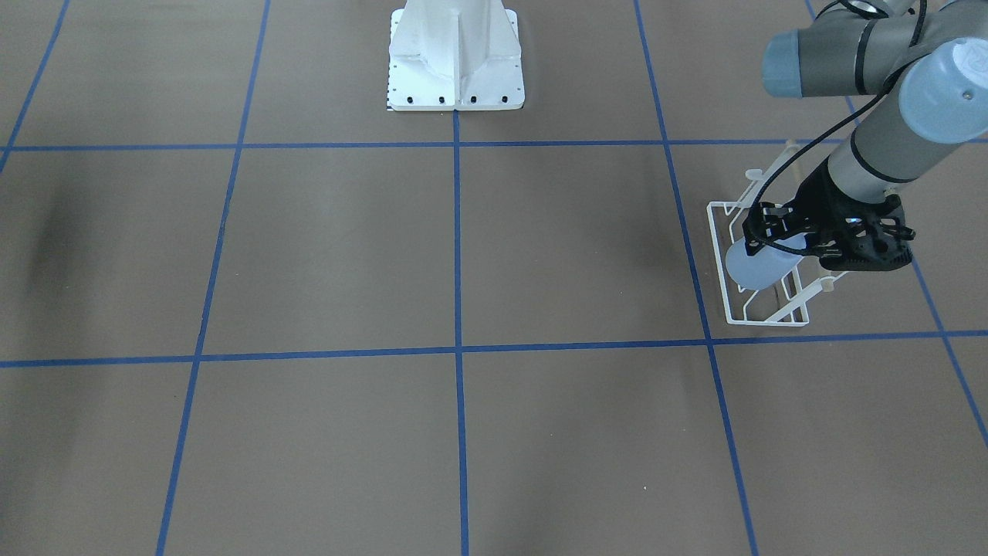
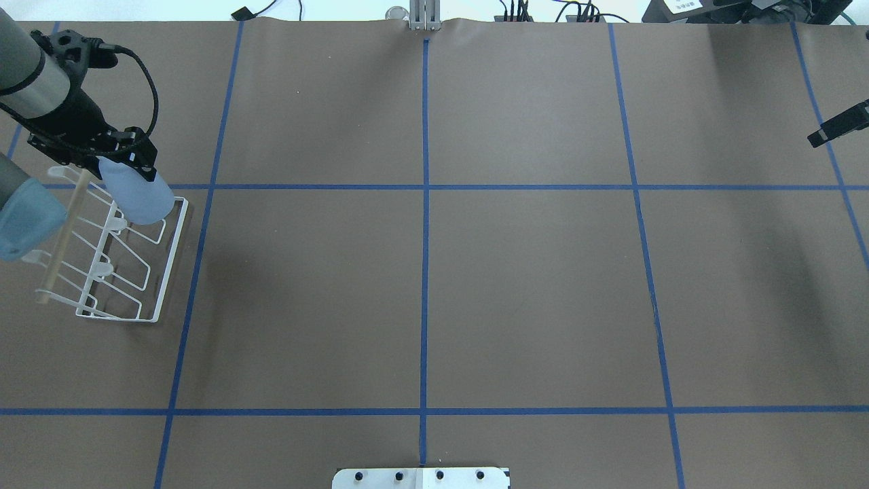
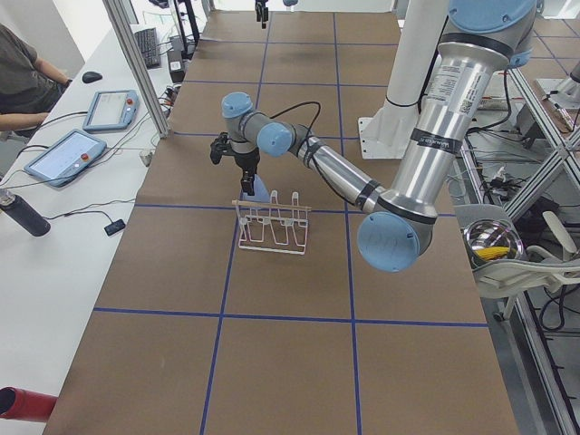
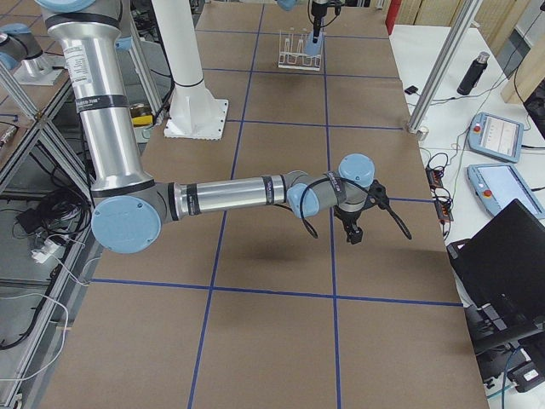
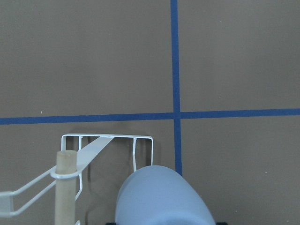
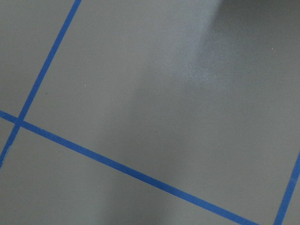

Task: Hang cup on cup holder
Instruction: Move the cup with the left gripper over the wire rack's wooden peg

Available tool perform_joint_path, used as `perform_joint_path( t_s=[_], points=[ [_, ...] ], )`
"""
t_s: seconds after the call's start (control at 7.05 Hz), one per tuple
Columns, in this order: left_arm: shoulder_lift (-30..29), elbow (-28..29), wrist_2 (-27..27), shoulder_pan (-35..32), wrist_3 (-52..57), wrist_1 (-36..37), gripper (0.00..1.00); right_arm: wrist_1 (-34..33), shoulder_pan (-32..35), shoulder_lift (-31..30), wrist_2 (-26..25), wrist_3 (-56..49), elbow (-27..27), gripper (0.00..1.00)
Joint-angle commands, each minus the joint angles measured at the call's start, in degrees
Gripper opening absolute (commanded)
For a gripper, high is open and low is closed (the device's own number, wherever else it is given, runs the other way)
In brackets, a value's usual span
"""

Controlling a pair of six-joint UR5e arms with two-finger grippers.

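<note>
By the desk's left edge I see the rack [image 2: 169, 268] standing upright. Over its far end the blue cup [image 2: 139, 197] hangs tilted, with my left gripper [image 2: 122, 163] clamped on its upper end. I cannot judge whether it touches a prong. Farther off, at the right edge, my right gripper [image 2: 838, 129] hovers, and I cannot tell how its fingers stand.

Left fingers [image 2: 144, 163] clamped; right arm [image 4: 230, 194] outstretched.
</note>
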Motion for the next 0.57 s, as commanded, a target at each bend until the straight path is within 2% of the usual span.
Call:
perform_joint_path(
  t_s=[0.0,0.14,0.28,0.43],
  points=[
    [0.4,0.0,0.0,0.2,0.1,-0.8,0.98,-0.2,0.0,0.2,0.2,0.0,0.1,1.0],
    [-0.1,-0.6,-0.3,0.1,0.1,-1.1,0.98,-3.3,0.4,0.7,0.5,0.0,1.0,1.0],
    [0.5,-2.0,0.1,-0.7,3.9,-1.4,0.98,-10.3,2.0,0.6,0.3,-0.1,5.3,1.0],
    [1.8,-2.1,-0.1,-4.0,12.7,-1.3,0.98,-18.1,3.3,0.4,-0.5,-1.0,11.4,1.0]
  ],
)
